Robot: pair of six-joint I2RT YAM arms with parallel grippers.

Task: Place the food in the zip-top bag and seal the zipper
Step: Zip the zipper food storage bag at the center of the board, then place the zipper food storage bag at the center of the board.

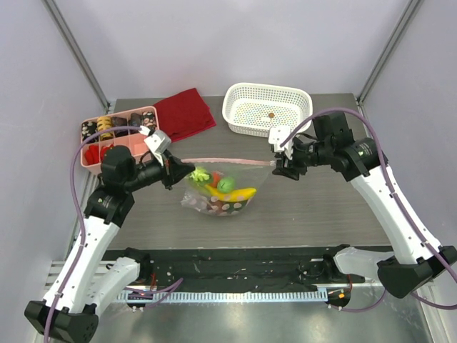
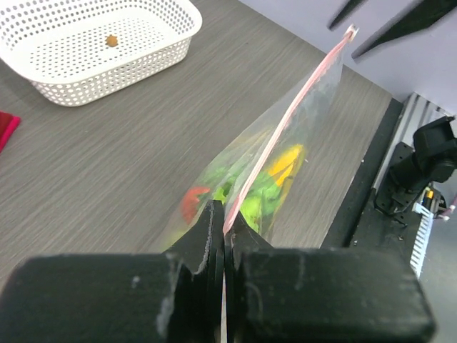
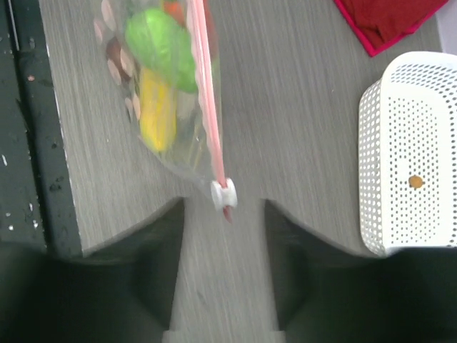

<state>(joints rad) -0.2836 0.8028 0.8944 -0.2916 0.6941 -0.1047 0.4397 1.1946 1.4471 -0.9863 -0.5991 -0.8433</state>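
The clear zip-top bag (image 1: 221, 189) hangs in the middle of the table with the food inside: a yellow banana (image 1: 239, 193), green pieces (image 1: 226, 184) and red bits. Its pink zipper strip (image 1: 221, 161) stretches level between the two arms. My left gripper (image 1: 173, 174) is shut on the strip's left end (image 2: 227, 221), the bag (image 2: 271, 179) stretching away from it. My right gripper (image 1: 280, 166) is open. The white slider (image 3: 224, 194) sits at the strip's right end, between and just beyond its fingertips (image 3: 171, 214), untouched. The bag (image 3: 161, 93) with banana and green piece hangs beyond.
A white perforated basket (image 1: 268, 107) with one small brown bit stands at the back right. A red cloth (image 1: 186, 113) lies at back centre. A pink compartment tray (image 1: 118, 132) of small bits stands at the back left, close behind my left arm. A black rail (image 1: 228, 268) runs along the near edge.
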